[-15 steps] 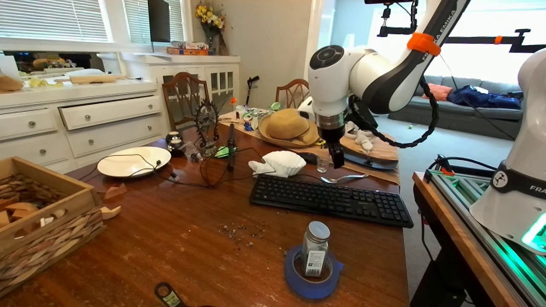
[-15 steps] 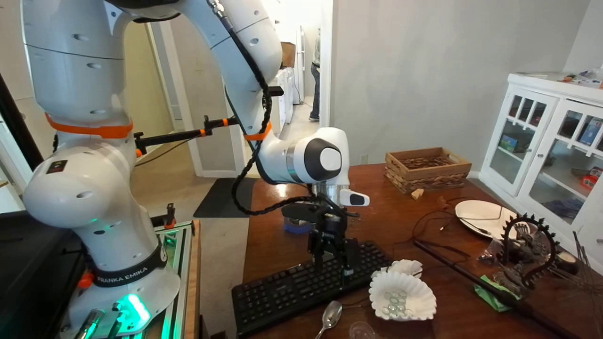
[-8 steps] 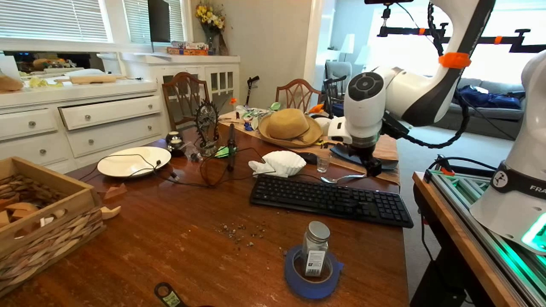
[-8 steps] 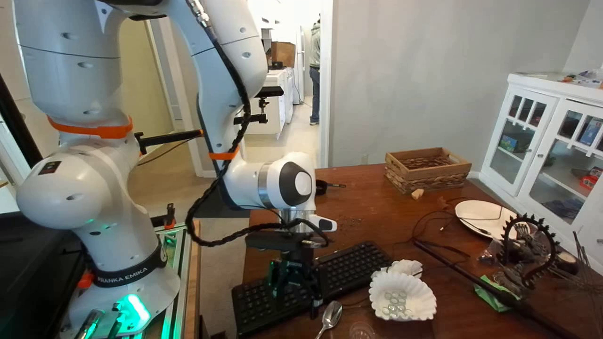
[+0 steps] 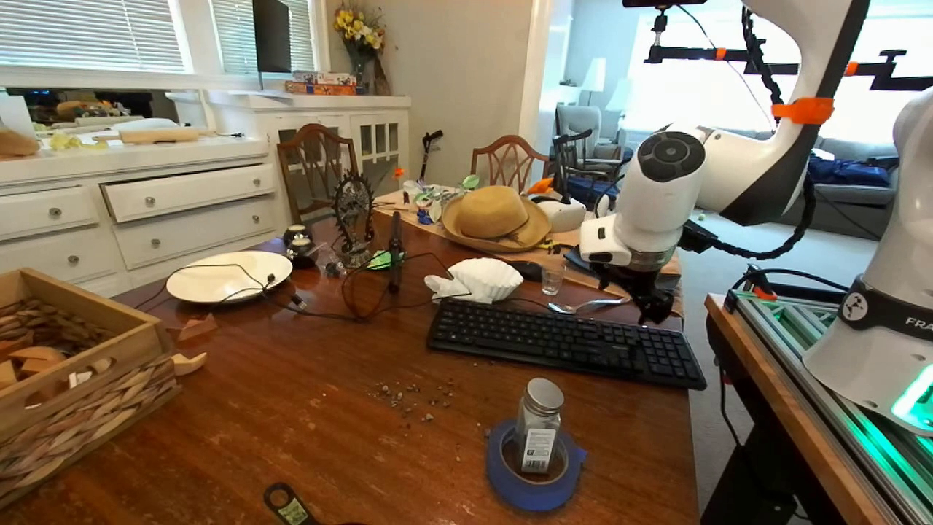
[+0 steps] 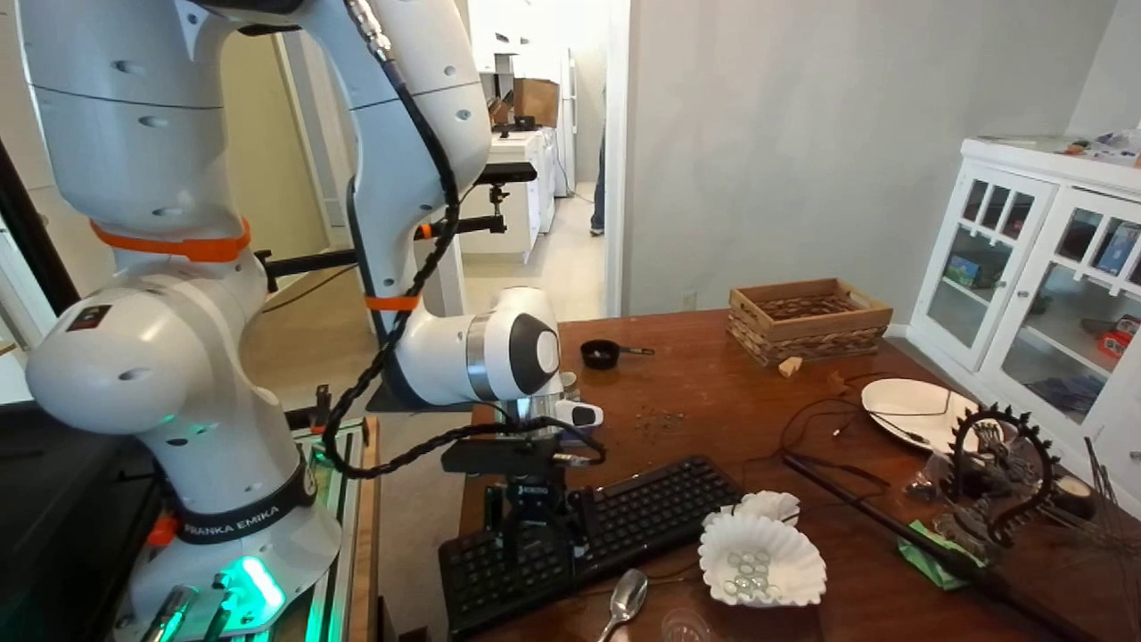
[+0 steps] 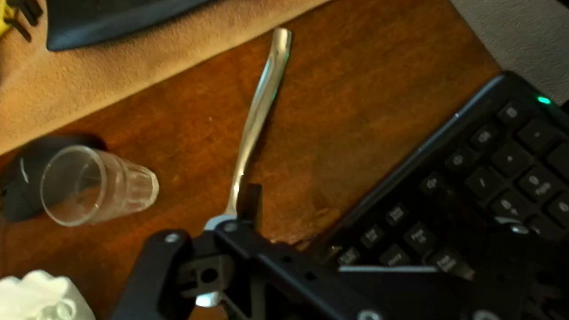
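A dining room with white built-in drawers [image 5: 186,208] stands behind a scuffed wooden table [image 5: 306,408], where a tan hat [image 5: 488,215] and a scalloped white dish [image 6: 784,580] of clear beads share the crowded top; at the number-pad end of a black keyboard [image 5: 539,335], a black gripper [image 6: 545,542] hangs at a tilt, fingers spread wide, nothing seen between them.

In the wrist view a metal spoon [image 7: 262,98] lies on bare wood between the keyboard and a drinking glass [image 7: 80,186], its handle uncovered, its bowl largely hidden behind the gripper; one finger [image 7: 252,204] shows beside the spoon's neck, while the gripper's other side is lost against the dark keys; no contact can be made out, and fingertip height is hard to judge.

Good handling here, by judgement, calls for a level wrist and a slow, straight descent; any pinch on the spoon looks soundest at mid-handle, jaws set across the slim metal rather than along it, with bare wood on both sides; a low sweep over the keyboard risks pressing keys, the glass looks easy to tip, and polished metal may turn in a loose grip.
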Motion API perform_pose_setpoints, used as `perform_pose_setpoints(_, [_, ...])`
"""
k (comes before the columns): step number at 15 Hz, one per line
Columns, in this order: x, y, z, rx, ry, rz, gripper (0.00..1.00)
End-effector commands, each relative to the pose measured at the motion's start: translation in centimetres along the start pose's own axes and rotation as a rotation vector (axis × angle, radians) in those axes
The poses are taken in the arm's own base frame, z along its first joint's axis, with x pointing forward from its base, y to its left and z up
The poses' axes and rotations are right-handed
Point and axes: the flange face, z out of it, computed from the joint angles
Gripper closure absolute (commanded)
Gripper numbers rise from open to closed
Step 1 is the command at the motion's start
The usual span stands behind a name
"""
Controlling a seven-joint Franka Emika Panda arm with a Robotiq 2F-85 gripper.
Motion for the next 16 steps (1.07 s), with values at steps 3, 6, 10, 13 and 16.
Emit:
perform_pose_setpoints(3, [3.5, -4.3, -1.2, -0.009, 0.095, -0.041, 0.0])
perform_pose_setpoints(6, [3.9, -4.8, -1.4, -0.015, 0.099, -0.001, 0.0])
perform_pose_setpoints(10, [4.0, -4.9, -1.4, -0.022, 0.09, 0.053, 0.0])
perform_pose_setpoints(13, [4.0, -5.3, -1.0, -0.015, 0.066, 0.086, 0.0])
perform_pose_setpoints(16, [4.7, -6.5, -1.0, 0.021, 0.081, 0.132, 0.0])
